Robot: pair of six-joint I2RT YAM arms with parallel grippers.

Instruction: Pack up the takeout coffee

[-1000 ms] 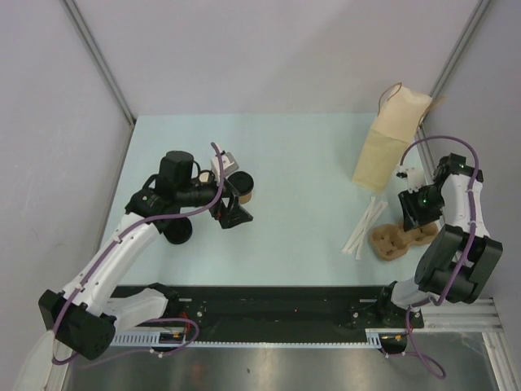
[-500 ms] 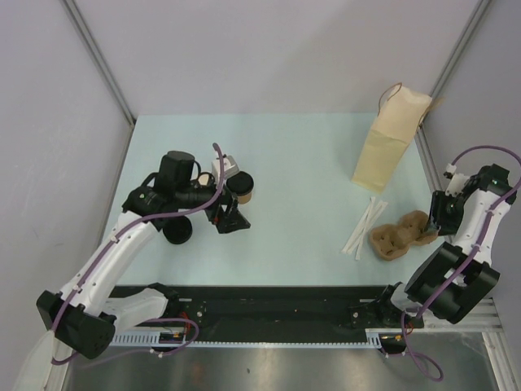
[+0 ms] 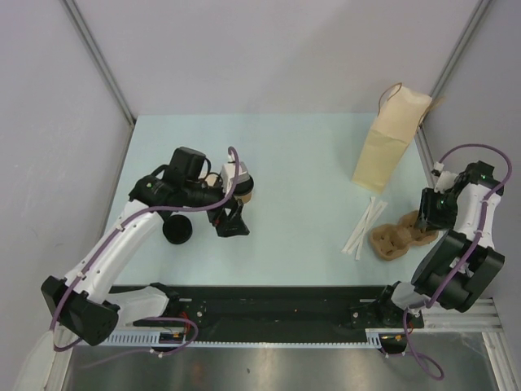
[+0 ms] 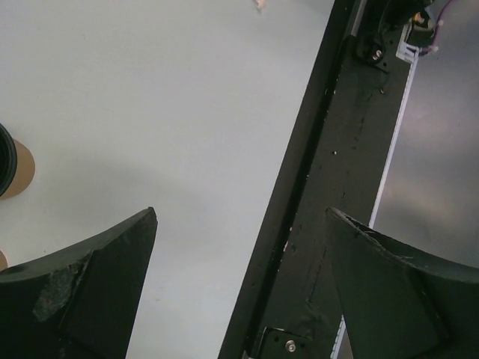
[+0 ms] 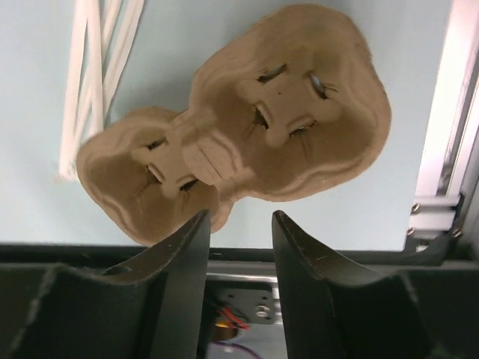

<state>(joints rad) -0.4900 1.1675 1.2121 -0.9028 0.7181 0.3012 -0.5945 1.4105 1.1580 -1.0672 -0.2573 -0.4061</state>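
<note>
While the left pincer (image 4: 241, 215) stays spread near a cup (image 3: 244, 190), right pincer (image 5: 239, 218), slightly parted, back over tray (image 5: 299, 142).

You see two lidded cups (image 3: 247, 192) (image 3: 177, 231), one pulp tray (image 3: 396, 238) and one paper bag (image 3: 384, 151). White sticks (image 3: 365, 226) number several (exact count unclear).

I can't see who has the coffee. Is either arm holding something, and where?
Nothing is held: the left end effector and right end effector are both open and empty.
</note>
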